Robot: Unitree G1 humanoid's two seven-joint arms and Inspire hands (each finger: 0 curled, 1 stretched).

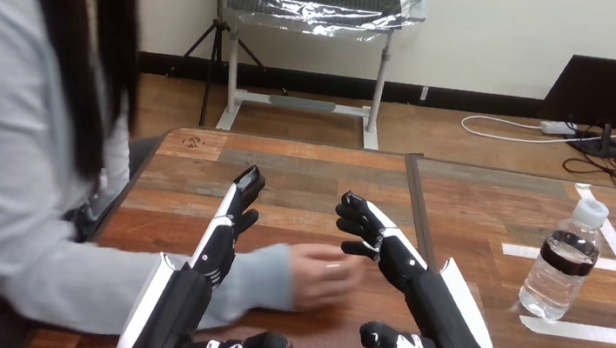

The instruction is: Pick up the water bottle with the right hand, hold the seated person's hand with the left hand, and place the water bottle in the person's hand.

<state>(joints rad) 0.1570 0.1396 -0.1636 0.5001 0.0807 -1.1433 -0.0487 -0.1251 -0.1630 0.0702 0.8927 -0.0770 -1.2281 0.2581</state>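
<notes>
Fingers point(233, 211) of my left hand point(183, 298) are straight and apart at the near left, holding nothing. They lie along the person's grey sleeve point(258, 278), and I cannot tell if they touch it. My right hand point(438, 307), near centre, has loosely bent, empty fingers. The person's hand point(324, 274) rests between my two hands, just beside the right fingertips.

The clear plastic water bottle with a white cap and dark label point(560, 264) stands upright on the wooden table point(305, 169), well apart to the right of those fingers and beside white tape strips point(593, 332). I judge the pick-up comes first: swing the right hand rightward, spread wide, and wrap the bottle's body below the cap.
</notes>
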